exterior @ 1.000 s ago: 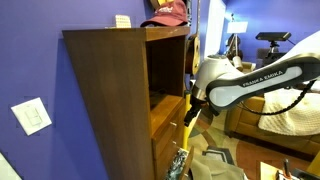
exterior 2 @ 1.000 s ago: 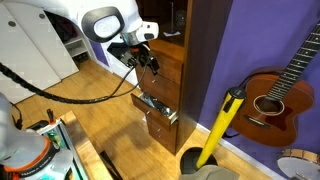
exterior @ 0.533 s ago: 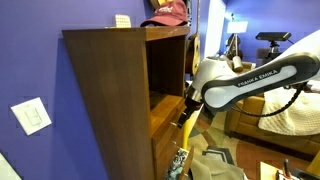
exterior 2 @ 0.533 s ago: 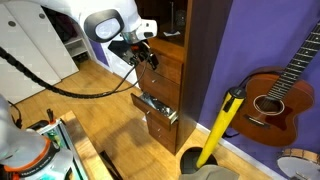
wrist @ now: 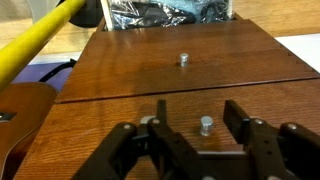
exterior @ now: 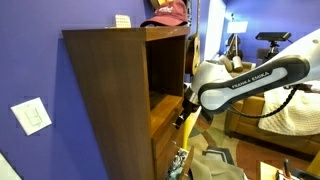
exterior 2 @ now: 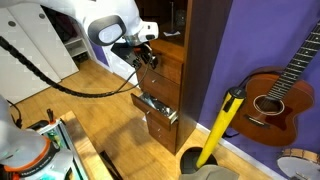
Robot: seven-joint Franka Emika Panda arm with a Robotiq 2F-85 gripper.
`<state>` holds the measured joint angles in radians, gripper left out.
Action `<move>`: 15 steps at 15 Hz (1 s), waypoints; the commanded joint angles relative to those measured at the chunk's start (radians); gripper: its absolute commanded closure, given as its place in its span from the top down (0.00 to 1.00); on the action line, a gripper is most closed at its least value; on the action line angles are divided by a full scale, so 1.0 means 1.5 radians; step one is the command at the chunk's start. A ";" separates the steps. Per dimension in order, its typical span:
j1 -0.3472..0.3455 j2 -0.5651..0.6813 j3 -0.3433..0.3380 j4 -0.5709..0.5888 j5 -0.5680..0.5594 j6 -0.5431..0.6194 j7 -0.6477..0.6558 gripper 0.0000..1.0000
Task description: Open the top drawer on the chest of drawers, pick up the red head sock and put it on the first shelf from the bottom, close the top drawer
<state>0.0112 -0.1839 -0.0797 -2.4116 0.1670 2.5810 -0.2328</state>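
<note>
One tall dark brown chest of drawers [exterior: 110, 100] stands against a purple wall [exterior: 30, 60] in both exterior views. An acoustic guitar [exterior 2: 275, 95] leans on the wall to the right of the chest, and a yellow pole [exterior 2: 220, 125] slants between the two. A lower drawer [exterior 2: 158, 108] stands pulled out, with crumpled plastic inside. The top drawer [wrist: 100, 128] is fully closed, its honey-brown front level with the front next to it. A pinkish-maroon cap [exterior: 168, 12] lies on top of the chest. My gripper [wrist: 197, 112] is close against the top drawer front. The jaws are partly open, with one finger on each side of the small metal knob [wrist: 205, 125]. A gap shows on both sides, so nothing is gripped.
</note>
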 commanded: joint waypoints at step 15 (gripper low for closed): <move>0.011 0.010 -0.017 0.000 0.062 0.001 -0.130 0.03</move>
<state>0.0285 -0.1710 -0.0848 -2.4129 0.2555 2.6026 -0.3827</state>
